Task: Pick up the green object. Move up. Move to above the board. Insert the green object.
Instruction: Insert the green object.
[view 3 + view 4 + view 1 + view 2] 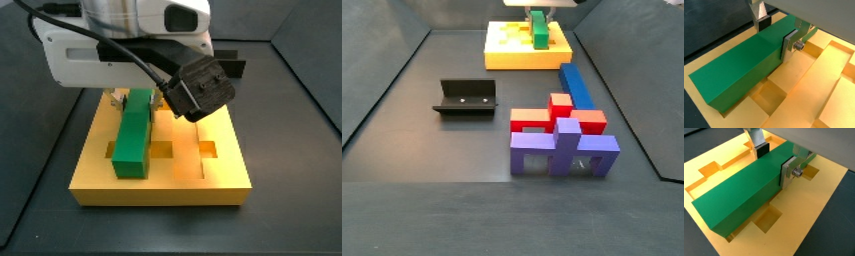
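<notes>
Gripper (772, 159) over board (160, 186) — jaws astride bar (132, 136), bar on board.

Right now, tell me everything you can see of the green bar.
The green object is a long, plain, bright green rectangular bar with a smooth matte look. It lies lengthwise over the yellow-orange board, across its square holes, flat in both wrist views. The gripper is partway along it, a silver finger against each long side. Whether it is seated or just above the board cannot be told.
</notes>
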Tool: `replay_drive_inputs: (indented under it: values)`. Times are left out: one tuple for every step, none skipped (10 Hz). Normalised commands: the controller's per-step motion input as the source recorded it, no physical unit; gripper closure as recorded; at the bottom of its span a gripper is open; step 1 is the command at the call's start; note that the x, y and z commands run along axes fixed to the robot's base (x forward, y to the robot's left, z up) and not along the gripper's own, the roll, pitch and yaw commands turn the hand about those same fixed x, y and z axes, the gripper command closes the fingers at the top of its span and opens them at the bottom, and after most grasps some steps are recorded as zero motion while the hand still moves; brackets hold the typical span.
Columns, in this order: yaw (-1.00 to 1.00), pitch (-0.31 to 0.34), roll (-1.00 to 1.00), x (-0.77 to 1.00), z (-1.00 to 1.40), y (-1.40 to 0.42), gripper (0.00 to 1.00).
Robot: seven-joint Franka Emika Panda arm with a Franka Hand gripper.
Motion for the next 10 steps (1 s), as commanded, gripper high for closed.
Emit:
replay_drive_inputs:
  values:
    - [0.13,0.0,0.07,0.07,-0.22,0.0,1.0]
    - [0.21,0.009,0.08,0.15,-0.25,0.0,1.0]
    - [0.22,0.0,0.08,0.11,-0.25,0.02,1.0]
    - [0.21,0.007,0.06,0.14,-0.23,0.09,1.0]
    - [0.09,0.0,0.03,0.0,-0.21,0.0,1.0]
    - [0.13,-0.016,0.02,0.0,-0.13,-0.16,1.0]
    - [0.15,0.0,0.05,0.0,-0.09,-0.35,1.0]
    - [0.09,-0.03,0.0,0.0,-0.19,-0.3,1.0]
    - [0.09,-0.049,0.01,0.0,-0.29,-0.01,1.0]
    - [0.01,-0.06,-0.01,0.0,-0.38,0.02,1.0]
